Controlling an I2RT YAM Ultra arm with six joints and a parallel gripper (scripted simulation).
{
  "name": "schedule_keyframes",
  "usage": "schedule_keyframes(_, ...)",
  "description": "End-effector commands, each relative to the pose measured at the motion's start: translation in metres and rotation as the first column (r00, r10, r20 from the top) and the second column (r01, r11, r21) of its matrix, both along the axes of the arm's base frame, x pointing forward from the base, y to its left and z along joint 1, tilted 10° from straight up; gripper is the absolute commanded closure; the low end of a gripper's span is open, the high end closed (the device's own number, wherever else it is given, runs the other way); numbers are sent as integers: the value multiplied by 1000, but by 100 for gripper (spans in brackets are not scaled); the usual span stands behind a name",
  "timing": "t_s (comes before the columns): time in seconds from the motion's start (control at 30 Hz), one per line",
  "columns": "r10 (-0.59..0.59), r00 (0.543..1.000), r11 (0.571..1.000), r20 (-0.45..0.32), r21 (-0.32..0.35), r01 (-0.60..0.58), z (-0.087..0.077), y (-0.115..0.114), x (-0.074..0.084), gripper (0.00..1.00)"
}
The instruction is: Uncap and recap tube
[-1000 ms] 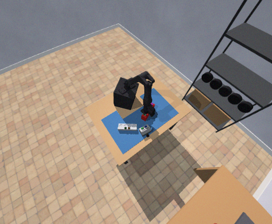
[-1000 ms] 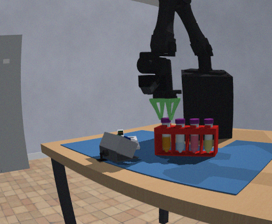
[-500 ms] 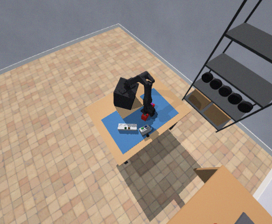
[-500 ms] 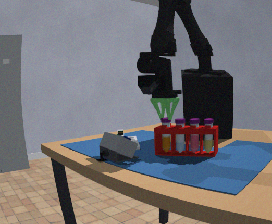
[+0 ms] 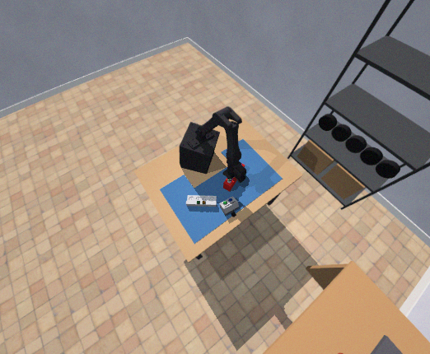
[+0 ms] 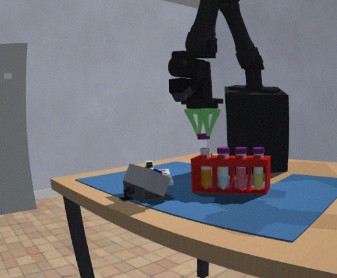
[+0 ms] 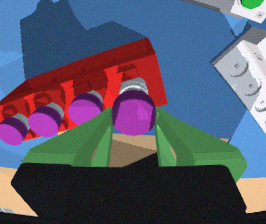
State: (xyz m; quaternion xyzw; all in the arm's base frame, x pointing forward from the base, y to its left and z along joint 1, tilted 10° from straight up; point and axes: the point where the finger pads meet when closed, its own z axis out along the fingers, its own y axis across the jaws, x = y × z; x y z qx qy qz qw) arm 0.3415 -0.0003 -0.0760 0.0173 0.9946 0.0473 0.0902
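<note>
My gripper [image 6: 203, 135] with green fingers is shut on a purple cap [image 6: 203, 136] and holds it in the air a little above the red decapping station [image 6: 230, 174]. Right below it, the end tube with orange liquid [image 6: 205, 151] stands open, its white rim bare. The other three tubes keep their purple caps [image 6: 241, 150]. In the wrist view the cap [image 7: 133, 112] sits between the fingers, over the open tube mouth [image 7: 133, 87] at the rack's end [image 7: 84, 90]. The white cap tray [image 7: 257, 79] lies to the right of it.
The arm's black base box [image 6: 256, 126] stands behind the rack.
</note>
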Motion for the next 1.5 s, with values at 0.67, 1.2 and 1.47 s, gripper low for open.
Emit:
schedule_keyframes(0.67,-650,750,746,-121,83,660,-17,-116,-51,100)
schedule_keyframes(1.2,-651,750,746,-120,80,661,-33,-224,-94,100)
schedule_keyframes(1.47,-651,750,747,-119,79,661,-40,-271,-113,100)
